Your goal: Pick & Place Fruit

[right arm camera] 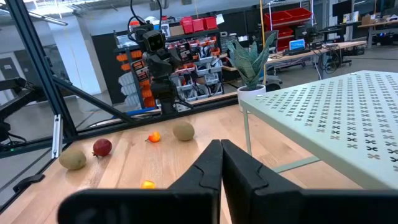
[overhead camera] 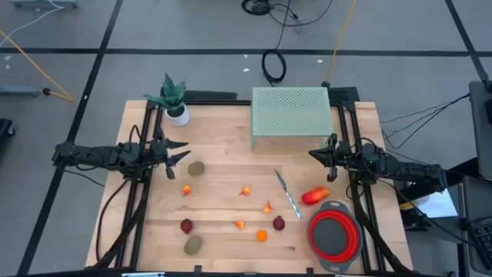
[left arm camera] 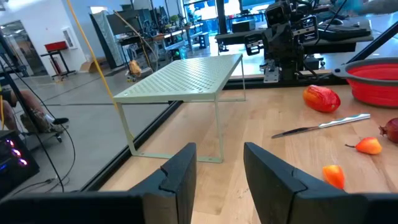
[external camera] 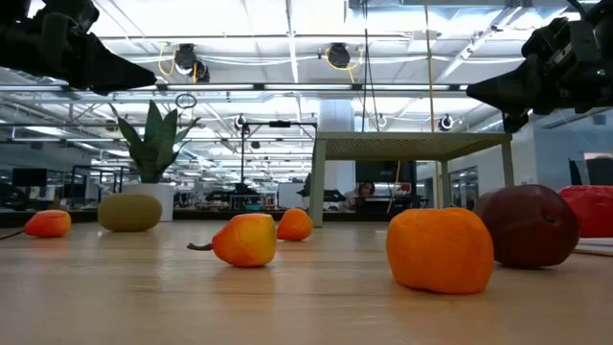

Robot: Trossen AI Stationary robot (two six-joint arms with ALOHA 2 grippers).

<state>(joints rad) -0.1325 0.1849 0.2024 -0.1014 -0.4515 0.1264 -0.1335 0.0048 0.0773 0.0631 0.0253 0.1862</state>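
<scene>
A pale wooden surface sits on a grey tiled floor with cables trailing behind it. From above, the fruit counts ten: two olive-brown ovals, two dark red balls, five tiny orange pieces and one elongated red-orange piece, scattered across the middle and front. A knife, a red bowl at the front right corner, a green perforated rack at the back edge and a potted plant at the back left corner complete it. The left gripper hangs over the left edge, jaws spread and empty; the right gripper hangs over the right edge, jaws pressed together.

At table height, a hall of ceiling lights stretches behind the fruit.

The left wrist view shows spread fingers.

The right wrist view shows fingers touching, shelving beyond.
</scene>
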